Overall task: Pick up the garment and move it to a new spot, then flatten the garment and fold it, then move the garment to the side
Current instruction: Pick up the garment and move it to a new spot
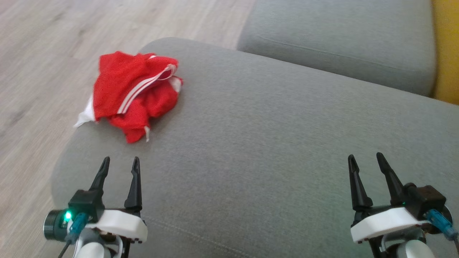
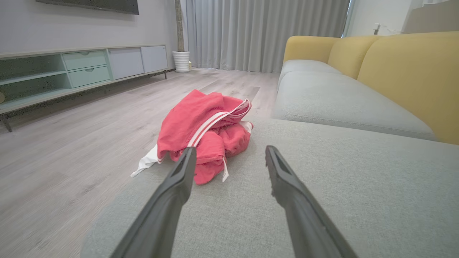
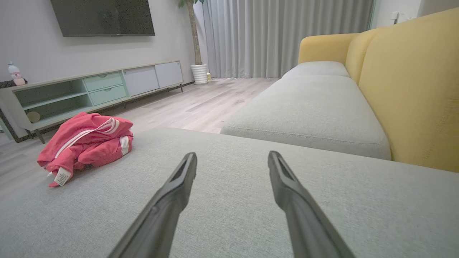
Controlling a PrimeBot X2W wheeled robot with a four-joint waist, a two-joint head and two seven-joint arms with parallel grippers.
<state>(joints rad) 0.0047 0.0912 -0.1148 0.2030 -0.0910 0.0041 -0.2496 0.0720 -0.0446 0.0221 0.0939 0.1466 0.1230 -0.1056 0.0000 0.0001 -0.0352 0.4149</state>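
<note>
- Garment point(image 1: 132, 93) sits crumpled in a red heap at the far left corner of the grey seat cushion point(image 1: 272, 143). One white edge spills over toward the floor point(image 1: 36, 53). Bunched like that, it needs lifting before any flattening.
- My left claw point(image 1: 121, 161) hovers just short of the heap, fingers spread wide, holding and touching nothing. I judge it best placed for the first pinch.
- My right claw point(image 1: 365, 157) hangs well apart from the heap over bare cushion, fingers equally wide, empty.
</note>
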